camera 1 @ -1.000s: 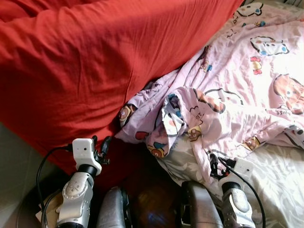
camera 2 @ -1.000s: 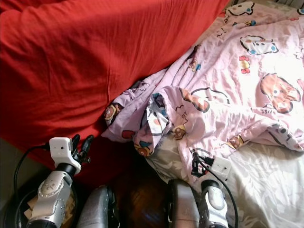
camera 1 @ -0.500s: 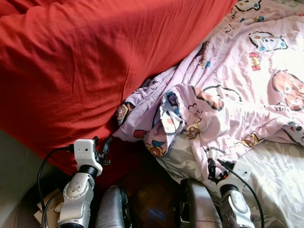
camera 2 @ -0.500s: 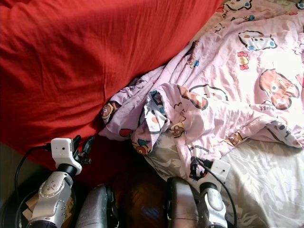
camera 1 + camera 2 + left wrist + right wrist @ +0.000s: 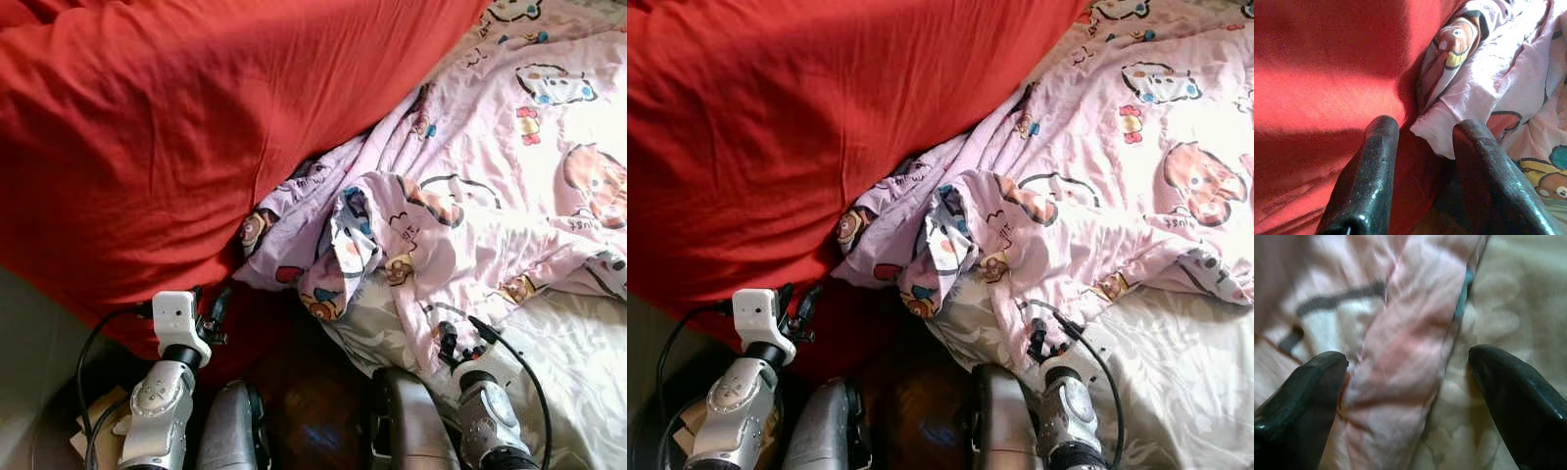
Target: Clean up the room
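Bed not made yet, by my reading. Red duvet (image 5: 176, 137) lies heaped across the left side. Pink cartoon-print sheet (image 5: 490, 166) is rumpled on the right, one twisted fold (image 5: 358, 240) bunched at the near edge over the pale floral sheet (image 5: 1176, 362). Nothing gripped; all straightening is left.

Right gripper (image 5: 1400, 377) sits just at the pink sheet's hem, jaws wide, straddling the hem where it meets the floral sheet — the head views only hint at this. Left gripper (image 5: 1422, 161) is low by the red duvet's edge, jaws parted and empty; its wrist view shows a corner of pink sheet just ahead, against the red.
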### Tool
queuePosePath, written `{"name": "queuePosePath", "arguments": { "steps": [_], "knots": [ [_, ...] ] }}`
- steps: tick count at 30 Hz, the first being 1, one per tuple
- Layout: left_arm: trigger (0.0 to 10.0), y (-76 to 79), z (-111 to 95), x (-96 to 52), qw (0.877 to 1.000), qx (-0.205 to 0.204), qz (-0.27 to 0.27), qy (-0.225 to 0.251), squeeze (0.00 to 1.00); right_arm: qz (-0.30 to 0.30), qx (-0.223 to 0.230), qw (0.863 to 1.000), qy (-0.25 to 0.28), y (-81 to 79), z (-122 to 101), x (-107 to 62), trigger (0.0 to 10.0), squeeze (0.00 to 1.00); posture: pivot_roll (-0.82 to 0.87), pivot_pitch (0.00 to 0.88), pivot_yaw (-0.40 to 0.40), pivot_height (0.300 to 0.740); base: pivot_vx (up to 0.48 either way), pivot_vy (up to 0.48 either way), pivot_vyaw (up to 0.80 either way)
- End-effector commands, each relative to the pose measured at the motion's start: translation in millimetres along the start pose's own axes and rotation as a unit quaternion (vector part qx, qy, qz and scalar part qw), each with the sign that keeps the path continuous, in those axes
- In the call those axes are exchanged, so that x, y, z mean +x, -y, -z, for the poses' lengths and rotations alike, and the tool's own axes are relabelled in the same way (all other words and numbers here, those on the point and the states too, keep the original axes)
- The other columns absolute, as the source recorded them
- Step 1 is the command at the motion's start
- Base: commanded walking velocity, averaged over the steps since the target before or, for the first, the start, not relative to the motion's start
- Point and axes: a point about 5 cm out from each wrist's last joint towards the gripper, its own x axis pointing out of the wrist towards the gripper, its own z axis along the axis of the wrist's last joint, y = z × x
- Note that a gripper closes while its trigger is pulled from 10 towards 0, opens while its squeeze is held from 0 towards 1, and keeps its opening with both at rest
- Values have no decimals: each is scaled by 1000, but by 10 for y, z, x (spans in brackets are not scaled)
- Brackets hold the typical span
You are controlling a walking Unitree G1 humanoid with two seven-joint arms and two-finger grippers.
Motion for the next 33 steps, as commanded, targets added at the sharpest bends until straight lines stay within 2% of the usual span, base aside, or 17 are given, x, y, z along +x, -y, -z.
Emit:
{"name": "queuePosePath", "arguments": {
  "steps": [1, 6, 10, 13, 17, 29, 30, 31, 32, 33],
  "knots": [
    [10000, -17, 28, -37, 1000, 4, -2, -7, 0, 5, 9, 1000, -27, 43, 121, -37, 10000, 0, 37, 274, 7, 602, 0, 0, 0],
    [10000, -30, 17, -36, 1000, 5, -3, -5, 0, -8, 10, 999, -32, 22, 138, -38, 10000, 0, 37, 274, 7, 602, 0, 0, 0],
    [10000, -37, 16, -39, 1000, 5, -5, -5, 0, -28, 15, 999, -32, -40, 127, -24, 10000, 0, 37, 274, 7, 602, 0, 0, 0],
    [10000, -32, 19, -44, 1000, 4, -5, -5, 0, -65, 14, 997, -34, -146, 114, -7, 10000, 0, 41, 276, 7, 602, 0, 0, 0],
    [10000, -27, 26, -46, 1000, 4, -5, -6, 0, -77, 14, 996, -52, -177, 164, -14, 10000, 0, 44, 277, 5, 602, 0, 0, 0],
    [10000, -26, 32, -56, 1000, 3, -6, -7, 0, -65, -14, 991, -118, -124, 380, -78, 10000, 0, 49, 280, 4, 602, 0, 0, 0],
    [10000, -26, 33, -56, 1000, 2, -6, -7, 0, -67, -16, 991, -119, -127, 383, -79, 6863, 0, 49, 280, 4, 602, 0, 0, 0],
    [10000, -25, 33, -57, 1000, 2, -6, -7, 0, -69, -17, 990, -119, -130, 385, -81, 6863, 0, 49, 280, 4, 602, 0, 0, 0],
    [10000, -25, 34, -58, 1000, 2, -6, -7, 0, -72, -20, 990, -120, -134, 387, -81, 0, 0, 49, 280, 4, 602, 0, 0, 0],
    [10000, -25, 34, -58, 1000, 2, -6, -7, 0, -76, -21, 990, -119, -140, 385, -80, 0, 0, 49, 280, 4, 602, 0, 0, 0]
  ]
}}
